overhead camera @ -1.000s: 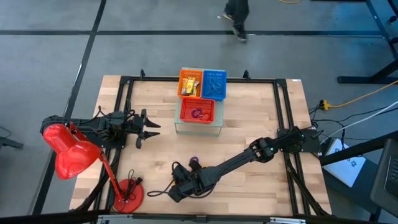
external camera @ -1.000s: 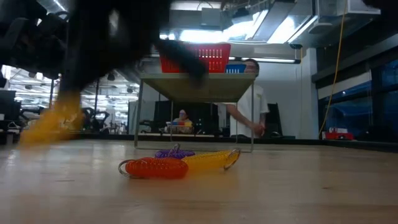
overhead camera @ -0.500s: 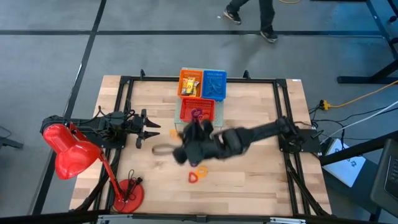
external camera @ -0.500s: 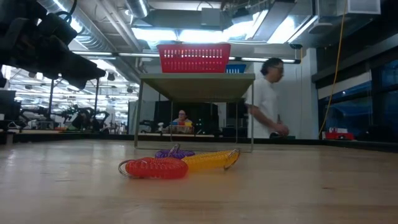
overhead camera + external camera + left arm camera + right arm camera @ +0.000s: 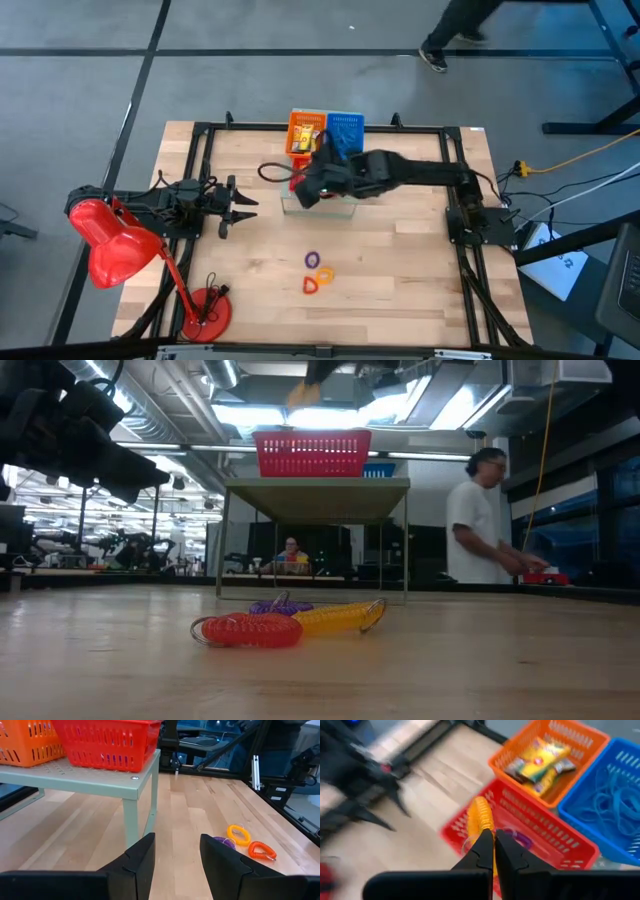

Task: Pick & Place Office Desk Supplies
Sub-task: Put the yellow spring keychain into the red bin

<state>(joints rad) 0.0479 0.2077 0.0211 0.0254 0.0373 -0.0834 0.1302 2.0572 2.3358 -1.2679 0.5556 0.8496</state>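
Observation:
My right gripper [image 5: 302, 187] hangs above the red basket [image 5: 555, 851] on the grey-green stand [image 5: 100, 780], shut on a yellow-orange coil loop [image 5: 481, 821]. Three more coil loops lie flat on the wood nearer the front: purple [image 5: 313, 260], yellow [image 5: 325, 274] and orange [image 5: 314, 286]. They also show in the low view, orange [image 5: 250, 630] in front. My left gripper [image 5: 240, 207] waits open at the table's left, pointing level toward the stand, with nothing between its fingers [image 5: 142, 862]. My right gripper pinches one end of the coil [image 5: 485, 834] between its two fingertips, coming slanting down from the table's right. The coil sticks out past the fingertips, lifted clear above the red basket. A thin ring [image 5: 270, 172] trails from its free end.
An orange basket [image 5: 300, 122] with yellow packets and a blue basket [image 5: 347, 130] with blue loops stand behind the red one. A red desk lamp [image 5: 112, 245] with its round base [image 5: 205, 312] fills the near left. A person [image 5: 480, 525] walks beyond the table.
My right gripper has risen from the table near the front edge and swung toward the far edge, staying shut on the yellow-orange coil, which is now lifted clear over the red basket. The other three coils stay where they lay.

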